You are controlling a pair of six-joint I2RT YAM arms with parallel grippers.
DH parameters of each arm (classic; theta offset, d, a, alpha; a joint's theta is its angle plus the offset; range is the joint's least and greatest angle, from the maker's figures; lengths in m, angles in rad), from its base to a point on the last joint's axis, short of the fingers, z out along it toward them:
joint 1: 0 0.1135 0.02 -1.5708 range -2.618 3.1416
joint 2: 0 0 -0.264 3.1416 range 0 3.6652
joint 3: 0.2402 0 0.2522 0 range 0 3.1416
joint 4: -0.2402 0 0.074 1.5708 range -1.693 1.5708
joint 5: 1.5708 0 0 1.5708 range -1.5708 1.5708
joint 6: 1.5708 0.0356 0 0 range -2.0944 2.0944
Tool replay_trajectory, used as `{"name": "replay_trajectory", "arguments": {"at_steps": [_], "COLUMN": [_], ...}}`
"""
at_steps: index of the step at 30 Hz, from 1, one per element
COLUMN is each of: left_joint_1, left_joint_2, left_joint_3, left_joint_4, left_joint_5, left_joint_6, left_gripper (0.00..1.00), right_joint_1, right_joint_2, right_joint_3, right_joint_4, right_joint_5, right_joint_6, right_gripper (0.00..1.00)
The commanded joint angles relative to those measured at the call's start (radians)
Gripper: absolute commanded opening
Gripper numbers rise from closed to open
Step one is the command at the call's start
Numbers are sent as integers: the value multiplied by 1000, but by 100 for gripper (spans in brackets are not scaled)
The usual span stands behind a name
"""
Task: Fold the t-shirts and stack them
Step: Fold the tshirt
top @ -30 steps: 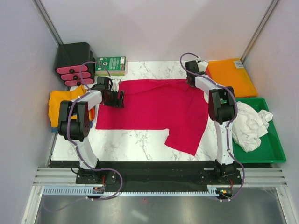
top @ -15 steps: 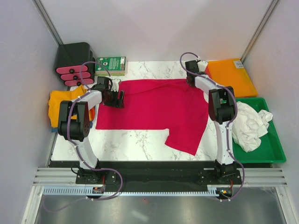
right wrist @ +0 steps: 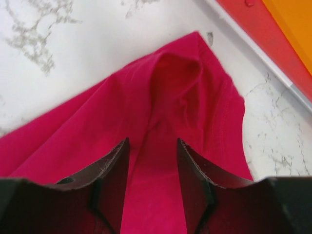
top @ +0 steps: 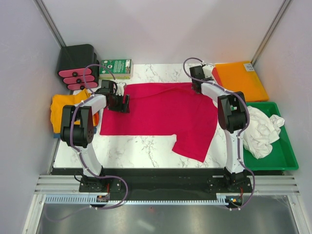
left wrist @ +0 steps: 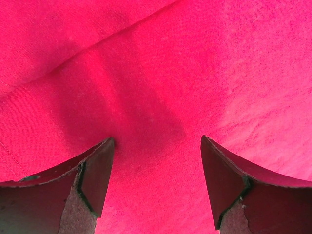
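A crimson-red t-shirt [top: 161, 112] lies spread flat on the marble table [top: 136, 151], one sleeve pointing toward the near edge. My left gripper [top: 125, 103] stands open on the shirt's left edge; in the left wrist view its jaws [left wrist: 156, 141] straddle smooth red cloth [left wrist: 195, 73]. At the shirt's far right corner my right gripper [top: 197, 87] is just above the cloth. Its jaws [right wrist: 153, 141] stand open, with a raised ridge of the red shirt [right wrist: 170, 87] running between them. A golden-yellow t-shirt [top: 63, 108] lies folded at the left, and a white t-shirt [top: 261, 129] is crumpled at the right.
The white shirt lies in a green tray [top: 287, 156] at the right. An orange sheet [top: 241, 78] lies beyond it at the far right, close to my right gripper. A black box [top: 77, 59] with pink pieces and a green box [top: 116, 68] stand at the far left.
My right wrist has shifted slightly left, away from the orange sheet, above the shirt's far corner. The left arm and the shirt have not moved.
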Motion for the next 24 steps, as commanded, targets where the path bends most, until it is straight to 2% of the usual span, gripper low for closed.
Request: {"name": "replay_trajectory", "arguments": {"at_steps": [1,7,14,24], "left_joint_1": [0,0,0,0], "left_joint_2": [11,6,2,6], "left_joint_3": [-1,-3,-8,-11], "left_joint_4": [26,23,24,26], "left_joint_5": [29,32,32,24], "left_joint_6": [-26,-28,-25,-25], "left_gripper": [78,78,78,78], "right_joint_1": [55,94,95,87], "right_joint_2": [-124,-152,-108,4], "right_joint_3": [-76,-139,-130,29], "right_joint_4": [55,65,65,-4], "right_joint_5": [35,6,-8,-30], "right_joint_6": [-40,-11,8,-6], "right_gripper": [50,49,48,45]}}
